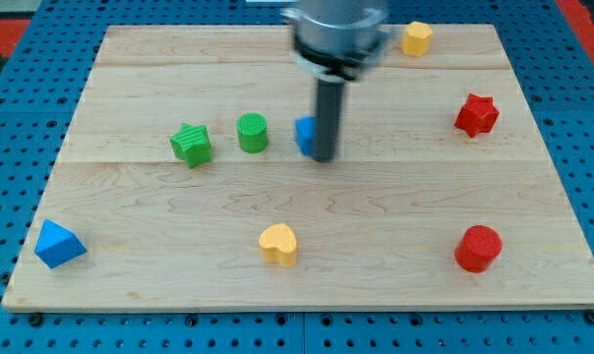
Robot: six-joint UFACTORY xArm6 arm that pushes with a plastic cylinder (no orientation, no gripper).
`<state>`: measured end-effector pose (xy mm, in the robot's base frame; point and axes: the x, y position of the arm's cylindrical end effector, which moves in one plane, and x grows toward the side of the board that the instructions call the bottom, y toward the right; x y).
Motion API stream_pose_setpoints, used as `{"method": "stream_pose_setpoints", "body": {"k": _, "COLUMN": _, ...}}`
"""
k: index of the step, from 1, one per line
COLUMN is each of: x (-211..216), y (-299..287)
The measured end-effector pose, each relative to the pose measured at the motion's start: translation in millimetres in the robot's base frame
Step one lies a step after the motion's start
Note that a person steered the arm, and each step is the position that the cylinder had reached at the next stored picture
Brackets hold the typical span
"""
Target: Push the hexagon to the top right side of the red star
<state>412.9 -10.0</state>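
Note:
The yellow hexagon [417,38] lies near the view's top edge, right of centre. The red star [476,115] lies at the right, below and right of the hexagon. My tip [323,157] rests on the board near the centre, far to the left of and below the hexagon. It stands right against a blue block [305,135], which the rod partly hides, so its shape is unclear.
A green star [191,145] and a green cylinder [252,132] lie left of the tip. A yellow heart [278,244] lies at the bottom centre, a red cylinder [478,248] at the bottom right, a blue triangle [57,244] at the bottom left.

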Motion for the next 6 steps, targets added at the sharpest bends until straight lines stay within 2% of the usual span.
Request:
{"method": "stream_pose_setpoints", "body": {"k": 1, "x": -13.7, "y": 35.7}}
{"method": "stream_pose_setpoints", "body": {"k": 2, "x": -118.3, "y": 57.9}}
{"method": "stream_pose_setpoints", "body": {"k": 3, "x": -205.4, "y": 70.5}}
{"method": "stream_pose_setpoints", "body": {"k": 4, "x": -219.9, "y": 141.8}}
{"method": "stream_pose_setpoints", "body": {"k": 5, "x": -173.4, "y": 215.6}}
{"method": "stream_pose_setpoints", "body": {"k": 6, "x": -139.5, "y": 229.6}}
